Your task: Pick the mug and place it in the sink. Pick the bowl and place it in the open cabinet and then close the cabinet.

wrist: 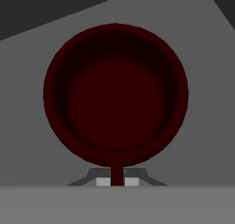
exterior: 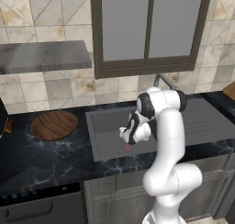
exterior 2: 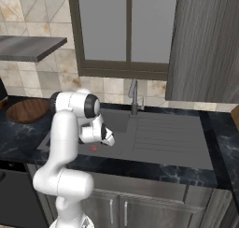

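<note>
Down in the sink (exterior: 108,147), the claw (wrist: 117,181) is pinched shut on the handle of the mug (wrist: 115,94), whose dark red mouth opens straight ahead of the fingertips, over the grey basin floor. Off to the left, the wooden bowl (exterior: 54,125) rests on the dark marble desk (exterior: 41,159), well apart from the claw.

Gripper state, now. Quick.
Gripper: shut on the mug, jaws pinching its handle, held over the sink.
</note>
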